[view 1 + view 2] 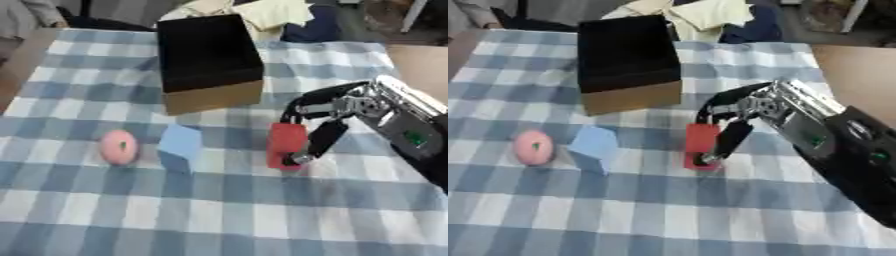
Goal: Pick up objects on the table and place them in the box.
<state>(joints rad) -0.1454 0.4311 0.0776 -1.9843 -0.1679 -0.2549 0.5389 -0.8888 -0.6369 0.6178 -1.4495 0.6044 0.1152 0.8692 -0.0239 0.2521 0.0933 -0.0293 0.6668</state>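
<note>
A red block (283,144) stands on the checked tablecloth, right of centre. My right hand (325,134) comes in from the right; its fingers arch over the block's top and its thumb lies along the block's right side, curled round it. A light blue block (181,144) stands to the left of the red one. Further left lies a pink ball (119,146) with a small green mark. The cardboard box (214,95), dark inside and open at the top, stands behind them near the table's middle. My left hand shows in neither view.
The blue-and-white checked table (219,215) stretches wide towards the near edge. The cloth's right edge (815,60) borders bare brown tabletop. Yellow and dark blue cloths (280,17) lie heaped beyond the far edge behind the box.
</note>
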